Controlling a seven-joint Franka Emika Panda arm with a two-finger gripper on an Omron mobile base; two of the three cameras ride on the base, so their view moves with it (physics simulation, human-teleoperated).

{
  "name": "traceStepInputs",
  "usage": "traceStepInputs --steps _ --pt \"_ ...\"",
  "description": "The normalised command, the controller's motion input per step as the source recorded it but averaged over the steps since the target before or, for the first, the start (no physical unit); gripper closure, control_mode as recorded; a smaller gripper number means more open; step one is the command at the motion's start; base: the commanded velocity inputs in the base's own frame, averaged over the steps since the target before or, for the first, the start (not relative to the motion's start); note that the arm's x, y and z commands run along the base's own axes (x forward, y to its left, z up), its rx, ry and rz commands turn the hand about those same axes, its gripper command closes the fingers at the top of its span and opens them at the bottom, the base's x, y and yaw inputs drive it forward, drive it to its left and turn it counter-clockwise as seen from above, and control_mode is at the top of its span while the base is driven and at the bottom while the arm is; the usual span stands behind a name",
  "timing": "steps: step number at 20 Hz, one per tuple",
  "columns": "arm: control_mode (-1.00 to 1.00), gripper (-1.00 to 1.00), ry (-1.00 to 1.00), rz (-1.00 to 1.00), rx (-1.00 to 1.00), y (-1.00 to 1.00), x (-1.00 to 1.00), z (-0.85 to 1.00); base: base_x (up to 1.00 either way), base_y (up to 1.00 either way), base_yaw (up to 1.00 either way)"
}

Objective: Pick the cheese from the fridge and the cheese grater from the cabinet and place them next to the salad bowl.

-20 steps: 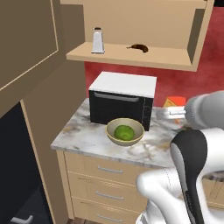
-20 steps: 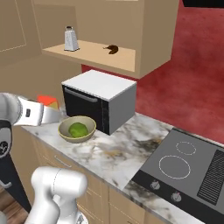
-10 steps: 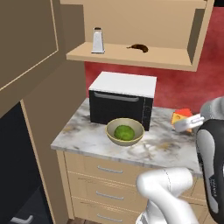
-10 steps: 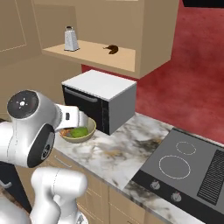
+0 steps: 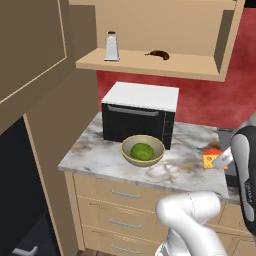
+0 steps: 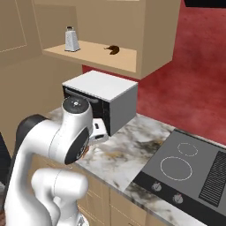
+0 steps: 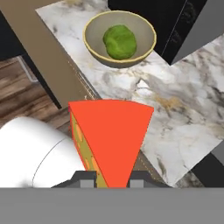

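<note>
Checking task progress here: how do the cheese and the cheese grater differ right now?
The cheese is an orange-yellow wedge with a red face; the cheese grater is a grey tapered box. The cheese is gripped in the hand above the counter; the grater stands upright, untouched, on the cabinet shelf. Neither sits beside the salad bowl.

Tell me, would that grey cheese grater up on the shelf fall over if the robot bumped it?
Probably, yes. The cheese grater stands upright, tall and narrow, tapering towards the top, so a nudge up high might tip it. It sits near the cabinet shelf's front edge, so it could perhaps fall off.
</note>
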Motion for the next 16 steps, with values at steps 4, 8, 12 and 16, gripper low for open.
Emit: traceStepInputs --steps 4,8,12,16 --pt "-1.00 1.00 0.02 0.16 -0.04 -0.02 0.06 -0.47 0.00 0.00 0.00" --pt "-1.00 1.00 -0.09 0.13 0.00 0.00 0.30 -0.42 0.00 0.00 0.00" --pt "-1.00 1.00 -0.08 0.10 0.00 0.00 0.47 -0.41 0.00 0.00 0.00" --pt "-1.00 1.00 0.00 0.04 0.00 -0.01 0.76 -0.21 0.00 0.00 0.00"
